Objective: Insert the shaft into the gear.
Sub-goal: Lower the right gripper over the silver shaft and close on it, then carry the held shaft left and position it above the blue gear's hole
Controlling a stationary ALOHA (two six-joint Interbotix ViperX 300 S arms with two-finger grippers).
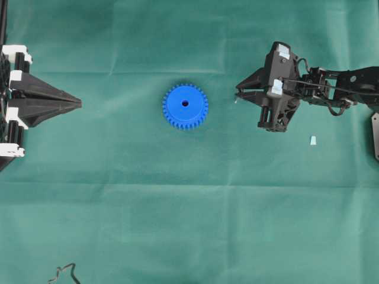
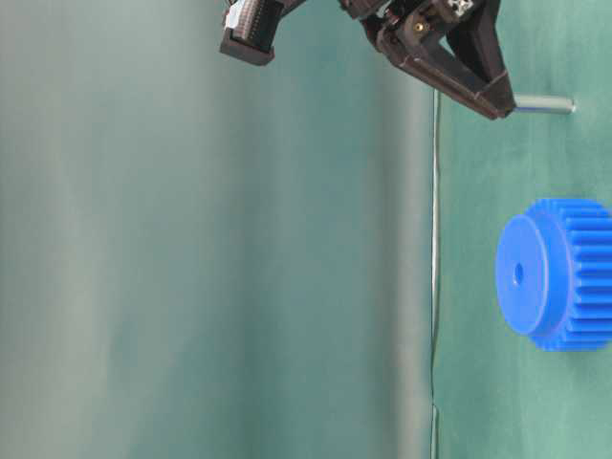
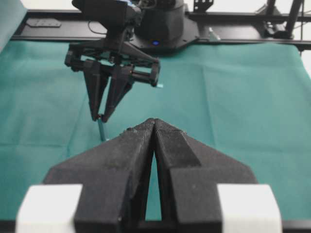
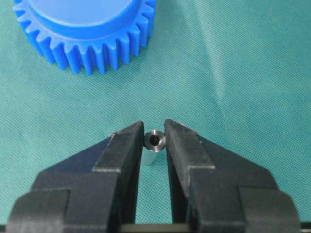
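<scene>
Right gripper (image 4: pixel 154 141) clamping upright shaft (image 4: pixel 154 141), hollow tip in wrist view, left gripper (image 3: pixel 154 127) closed, empty

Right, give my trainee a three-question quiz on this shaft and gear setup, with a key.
1. True or false: the thin silvery metal shaft already sits in the centre hole of the round blue plastic toothed gear.
2. Which gripper has the shaft between its fingertips? A) left gripper B) right gripper
3. Fill in: the gear lies flat on the green ____.

Key:
1. False. The shaft stands on the cloth, apart from the gear.
2. B
3. cloth
</scene>
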